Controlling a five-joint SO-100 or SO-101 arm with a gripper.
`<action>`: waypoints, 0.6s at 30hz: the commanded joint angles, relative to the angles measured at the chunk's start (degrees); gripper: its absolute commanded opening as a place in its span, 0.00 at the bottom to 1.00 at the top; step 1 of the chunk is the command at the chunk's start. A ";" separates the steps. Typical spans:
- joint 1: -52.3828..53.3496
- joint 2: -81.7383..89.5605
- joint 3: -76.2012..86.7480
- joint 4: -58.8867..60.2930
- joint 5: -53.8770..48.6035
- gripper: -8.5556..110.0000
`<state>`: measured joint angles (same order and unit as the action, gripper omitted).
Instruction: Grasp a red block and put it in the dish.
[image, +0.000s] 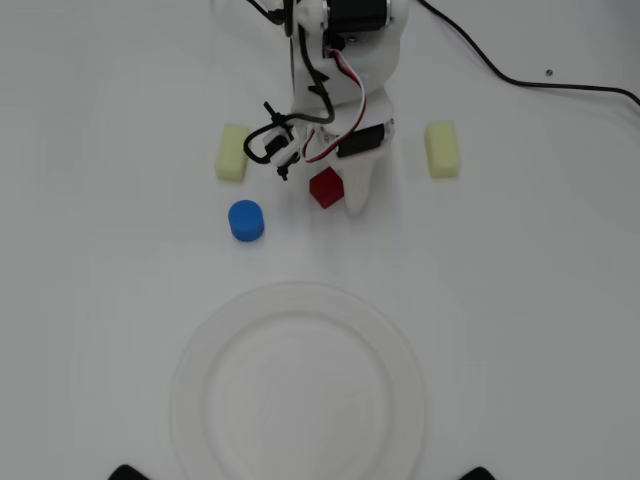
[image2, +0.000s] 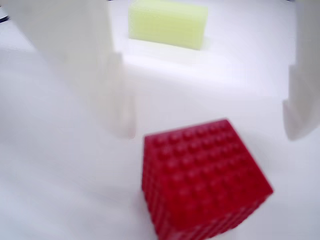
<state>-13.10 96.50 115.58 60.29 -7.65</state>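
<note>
Now we see our gripper (image2: 210, 125) with its white fingers (image2: 115, 95) spread wide around the red block (image2: 202, 180), which rests untouched on the table (image: 90, 250) toward its far edge, well apart from the dish (image: 185, 400) at the near edge.

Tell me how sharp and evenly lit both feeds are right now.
Wrist view: soft overall, the white fingers badly blurred, the red block sharp enough to show studs, the yellow block hazy. Overhead view: sharp, bright and even, faint shadows, but the dish nearly washes into the white table.
</note>
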 joint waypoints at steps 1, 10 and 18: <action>0.26 -0.79 -2.81 -0.35 0.35 0.26; 4.57 -4.04 -3.52 -1.93 -3.87 0.26; 7.91 -4.13 -2.81 -1.93 -7.38 0.26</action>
<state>-5.62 92.20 114.26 58.62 -14.50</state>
